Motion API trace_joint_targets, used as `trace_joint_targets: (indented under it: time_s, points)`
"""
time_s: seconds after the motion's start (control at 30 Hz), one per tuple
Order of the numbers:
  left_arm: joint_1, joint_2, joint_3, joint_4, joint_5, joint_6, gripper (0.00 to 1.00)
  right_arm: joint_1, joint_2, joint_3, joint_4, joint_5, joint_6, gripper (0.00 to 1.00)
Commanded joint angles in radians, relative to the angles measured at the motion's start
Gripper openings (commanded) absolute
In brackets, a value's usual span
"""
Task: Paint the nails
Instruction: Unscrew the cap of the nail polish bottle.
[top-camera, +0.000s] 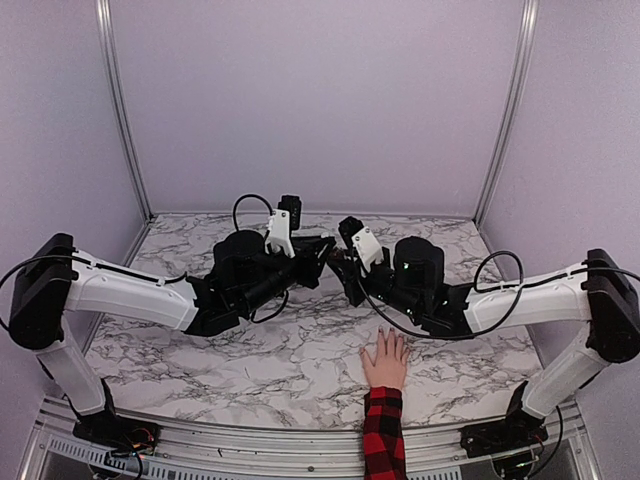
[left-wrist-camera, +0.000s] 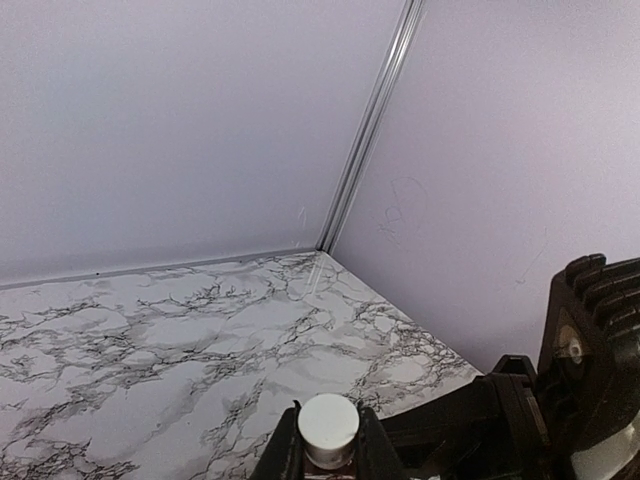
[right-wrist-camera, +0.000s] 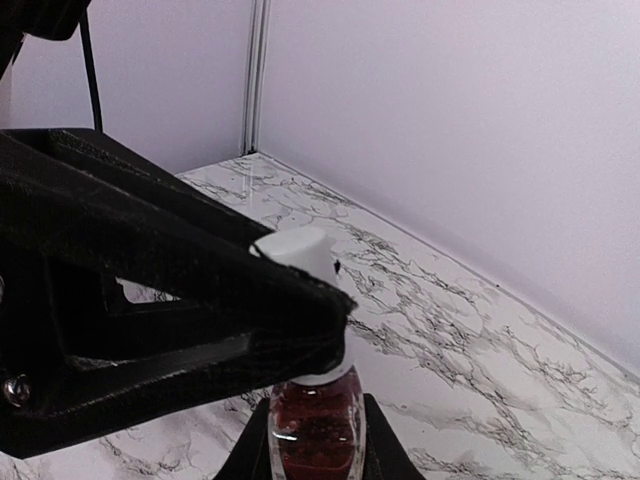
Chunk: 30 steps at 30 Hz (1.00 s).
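A pale hand (top-camera: 385, 362) with a red-and-black plaid sleeve (top-camera: 383, 440) lies flat on the marble table near the front, fingers pointing away. Its nails are too small to make out. Both grippers meet above the table's middle, behind the hand. My right gripper (top-camera: 340, 268) is shut on a small bottle of dark red polish (right-wrist-camera: 315, 425), held upright between its fingers (right-wrist-camera: 315, 445). My left gripper (top-camera: 320, 252) is shut on the bottle's white cap (left-wrist-camera: 328, 424), clamping it from the side (right-wrist-camera: 300, 250). The cap sits on the bottle.
The marble tabletop (top-camera: 250, 350) is walled by pale purple panels with metal corner posts (top-camera: 505, 110). Black cables loop off both wrists (top-camera: 250, 205). The right arm's body fills the lower right of the left wrist view (left-wrist-camera: 590, 380).
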<state>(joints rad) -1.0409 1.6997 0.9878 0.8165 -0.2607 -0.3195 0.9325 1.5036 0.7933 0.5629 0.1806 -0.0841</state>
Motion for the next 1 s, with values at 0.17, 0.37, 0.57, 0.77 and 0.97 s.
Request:
trace_joint_targets:
  time_s: [0.17,0.37,0.57,0.77,0.97]
  points:
    - [0.002,-0.073,-0.013,0.030,0.086,0.066,0.52,-0.011,-0.039,-0.022,0.097,-0.033,-0.014,0.00]
    - [0.050,-0.202,-0.079,0.030,0.312,0.154,0.66,-0.017,-0.097,-0.044,0.064,-0.162,-0.004,0.00]
    - [0.097,-0.289,-0.151,0.027,0.715,0.242,0.67,-0.032,-0.160,-0.035,-0.016,-0.475,-0.011,0.00]
    - [0.097,-0.371,-0.200,0.006,0.912,0.380,0.66,-0.041,-0.200,-0.034,-0.043,-0.789,0.016,0.00]
    - [0.097,-0.380,-0.183,-0.051,1.076,0.446,0.64,-0.041,-0.198,-0.004,-0.078,-1.048,0.037,0.00]
